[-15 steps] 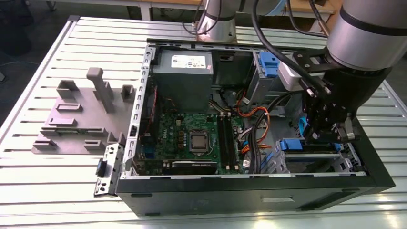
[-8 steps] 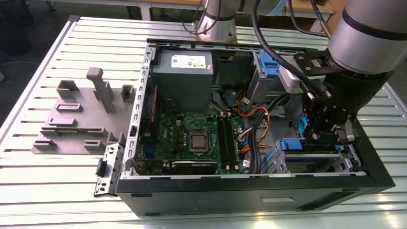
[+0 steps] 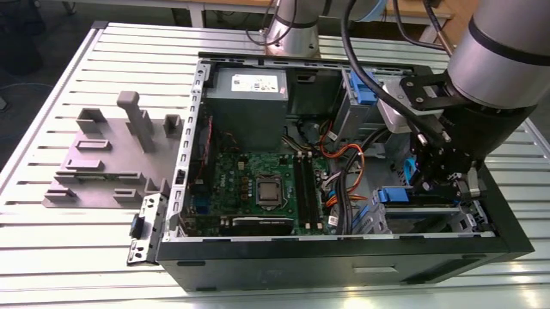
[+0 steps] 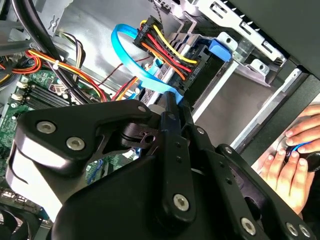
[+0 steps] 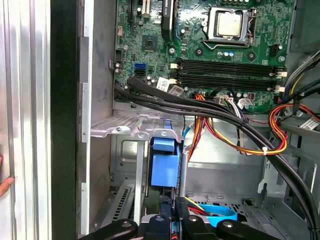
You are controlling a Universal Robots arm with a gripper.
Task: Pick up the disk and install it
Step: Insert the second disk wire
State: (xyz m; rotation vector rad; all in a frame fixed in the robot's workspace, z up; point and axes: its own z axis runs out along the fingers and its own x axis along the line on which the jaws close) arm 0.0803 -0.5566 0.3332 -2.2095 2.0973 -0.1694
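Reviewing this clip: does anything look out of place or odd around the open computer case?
Yes: a person's hand rests just outside the case wall in the second wrist view, close to the gripper working among the drive cables. Nothing looks spilled or damaged.

A slatted metal table (image 3: 103,257) carries the open computer case (image 3: 344,257) and, toward the exterior view's left, a grey fixture plate (image 3: 103,161).
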